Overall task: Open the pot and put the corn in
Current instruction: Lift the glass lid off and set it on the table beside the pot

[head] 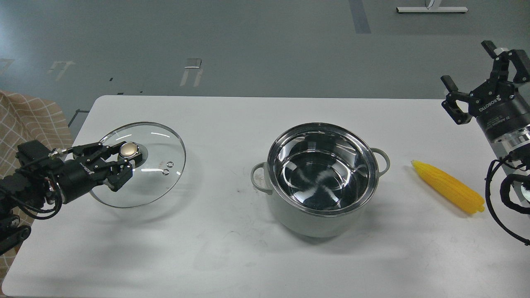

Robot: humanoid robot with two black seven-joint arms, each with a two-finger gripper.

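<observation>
Now uncovered, the round grey-green steel-lined pot (323, 180) sits mid-table.
Left gripper (131, 159) clamps the glass lid's (140, 163) brass knob; right gripper (476, 68), jaws apart, hangs above the table's right edge, beyond the yellow corn cob (449, 187).

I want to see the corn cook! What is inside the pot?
Nothing yet. The pot is open and shows only its shiny bare steel bottom. The corn lies on the table to its right. The glass lid is off, at the left gripper.

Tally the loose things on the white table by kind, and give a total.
Round pale grey-green steel-lined pot: 1
Round glass lid with brass-coloured knob: 1
Bright yellow toy corn cob: 1
Total: 3
</observation>
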